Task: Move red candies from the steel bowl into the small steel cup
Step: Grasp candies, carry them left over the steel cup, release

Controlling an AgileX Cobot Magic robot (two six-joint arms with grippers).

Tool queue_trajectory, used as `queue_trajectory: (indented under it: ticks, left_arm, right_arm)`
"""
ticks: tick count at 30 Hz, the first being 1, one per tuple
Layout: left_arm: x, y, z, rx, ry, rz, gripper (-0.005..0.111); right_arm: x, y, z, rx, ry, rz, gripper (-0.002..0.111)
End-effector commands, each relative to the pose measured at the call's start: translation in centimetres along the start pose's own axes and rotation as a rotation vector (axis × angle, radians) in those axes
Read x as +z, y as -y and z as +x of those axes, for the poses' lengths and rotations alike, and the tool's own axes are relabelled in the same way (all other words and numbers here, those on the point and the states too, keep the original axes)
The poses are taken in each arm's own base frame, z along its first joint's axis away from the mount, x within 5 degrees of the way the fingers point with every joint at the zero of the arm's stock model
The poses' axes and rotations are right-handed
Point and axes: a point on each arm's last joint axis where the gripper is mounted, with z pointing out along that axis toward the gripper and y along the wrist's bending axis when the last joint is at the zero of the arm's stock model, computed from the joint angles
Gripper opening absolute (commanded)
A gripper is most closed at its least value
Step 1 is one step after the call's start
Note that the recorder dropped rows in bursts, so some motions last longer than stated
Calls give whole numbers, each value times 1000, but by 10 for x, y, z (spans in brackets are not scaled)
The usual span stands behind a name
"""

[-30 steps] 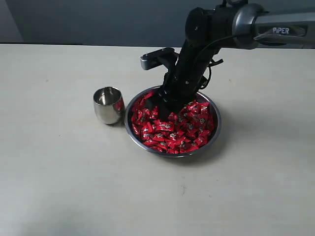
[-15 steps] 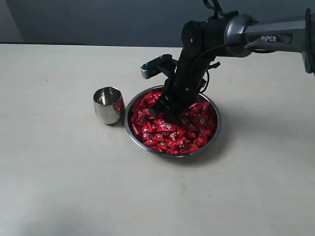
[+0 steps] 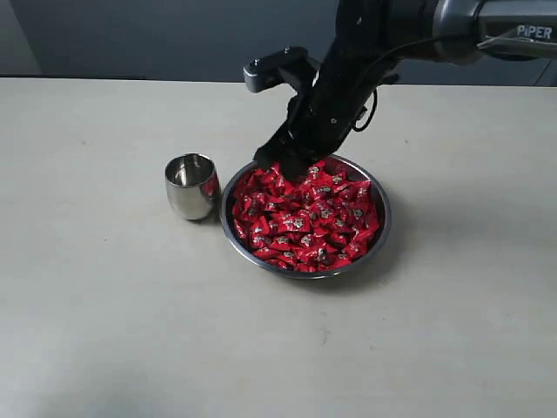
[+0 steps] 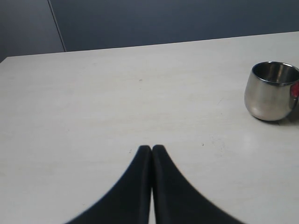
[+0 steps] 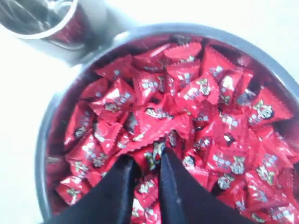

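Observation:
The steel bowl [image 3: 384, 228] sits mid-table, heaped with red candies [image 3: 305, 219]. Just left of it stands the small steel cup [image 3: 191, 185], upright; no candy shows inside it. My right gripper [image 3: 284, 162] hangs just above the bowl's far-left side. In the right wrist view its fingers [image 5: 148, 161] pinch one red candy [image 5: 159, 128], lifted clear of the pile [image 5: 224, 154]; the cup [image 5: 46, 18] lies beyond the bowl's rim [image 5: 42, 135]. My left gripper [image 4: 152, 148] is shut and empty over bare table, with the cup [image 4: 273, 91] ahead of it.
The pale tabletop [image 3: 104, 331] spreads wide on all sides of the bowl and cup. A dark wall [image 3: 130, 35] runs behind the table's far edge. The left arm does not show in the exterior view.
My right gripper was open and down in the candies. It has closed on one candy and risen up and back, above the bowl's far-left rim. Cup and bowl have not moved.

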Motion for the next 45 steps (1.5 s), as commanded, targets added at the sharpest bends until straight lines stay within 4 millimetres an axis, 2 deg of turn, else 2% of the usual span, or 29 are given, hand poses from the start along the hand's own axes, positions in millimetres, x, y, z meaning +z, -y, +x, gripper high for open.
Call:
queue_trajectory:
  ticks: [1,3,5,9,14,22,28,30,37,41,45]
  left_arm:
    - [-1,0,-3,2,18,4,0]
    - [-1,0,-3,2,18,4,0]
    - [-1,0,-3,2,18,4,0]
    - [-1,0,-3,2,18,4,0]
    - [-1,0,-3,2,18,4,0]
    - [-1,0,-3,2,18,4,0]
    - [-1,0,-3,2,18,4,0]
    - [-1,0,-3,2,18,4,0]
    - [-1,0,-3,2,18,4,0]
    - [-1,0,-3,2,18,4,0]
    - [-1,0,-3,2,18,4,0]
  right_arm:
    - [-11,-32,-20,-65,129,-68,-1]
    - [-8,-53,-38,-119,199,-67,-1]
    - [-3,-63,-53,-148,228,-75,-1]
    - [21,-64,-73,-168,245,-79,-1]
    - [47,-60,-77,-173,216,-80,-1]
    - [58,-55,-74,-200,181,-50,1]
    - [58,-55,-74,-198,172,-53,28]
    - [58,-55,-74,-198,171,-54,32]
    - [46,-56,-73,-216,160,-46,31]
    - [20,-52,-72,-203,140,-36,31]
    - [-7,-30,-65,-148,85,-24,31]
